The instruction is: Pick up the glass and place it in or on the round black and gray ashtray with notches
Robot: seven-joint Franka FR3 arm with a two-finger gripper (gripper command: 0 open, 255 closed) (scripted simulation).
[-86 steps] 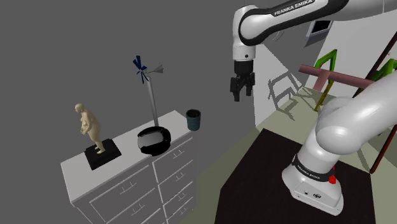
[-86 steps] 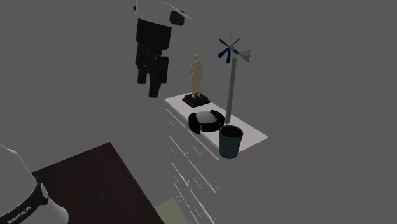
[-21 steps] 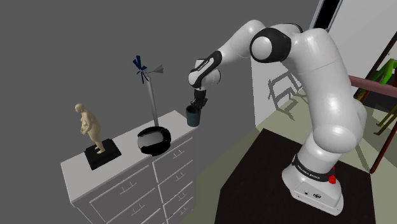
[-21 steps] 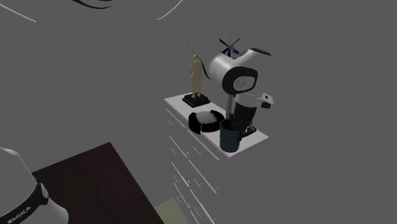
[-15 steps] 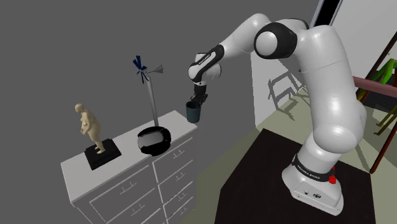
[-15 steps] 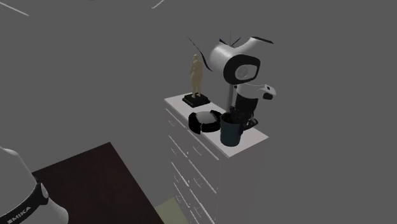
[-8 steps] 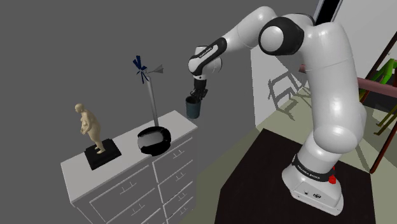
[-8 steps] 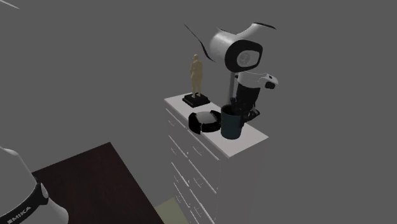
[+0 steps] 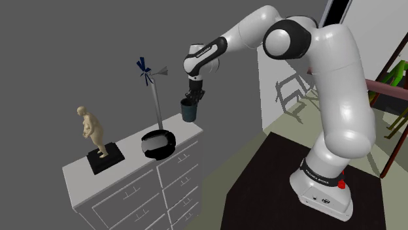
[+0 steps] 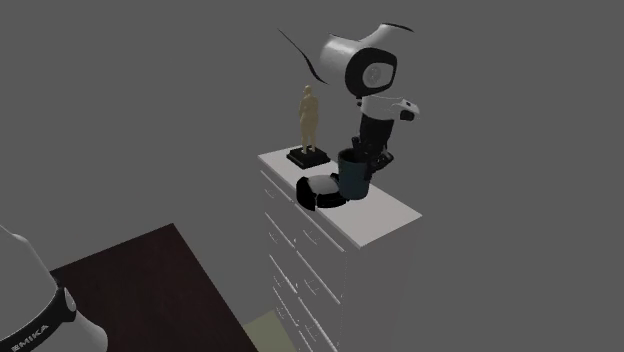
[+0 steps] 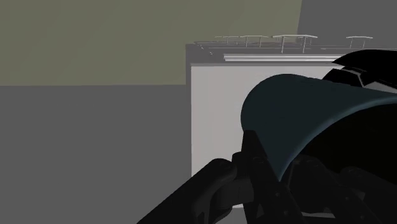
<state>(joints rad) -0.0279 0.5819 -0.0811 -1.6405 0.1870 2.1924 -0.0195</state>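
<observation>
All views are dimly, evenly lit, and the grey walls are rendered flat. The dresser [image 9: 182, 132] top is shown palest. Frame-shaped shadows are cast on the white wall [image 9: 288, 91] at the shoulder view's right.

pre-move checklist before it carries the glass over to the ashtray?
1. Gripper shut on the glass at its rim: ok.
2. Glass lifted off the dresser top: ok.
3. Glass roughly upright: ok.
4. Glass over the ashtray: not ok, it hangs to the shoulder view's right of it.
5. Clearance from the windmill pole behind the ashtray on the way: cannot tell.
</observation>
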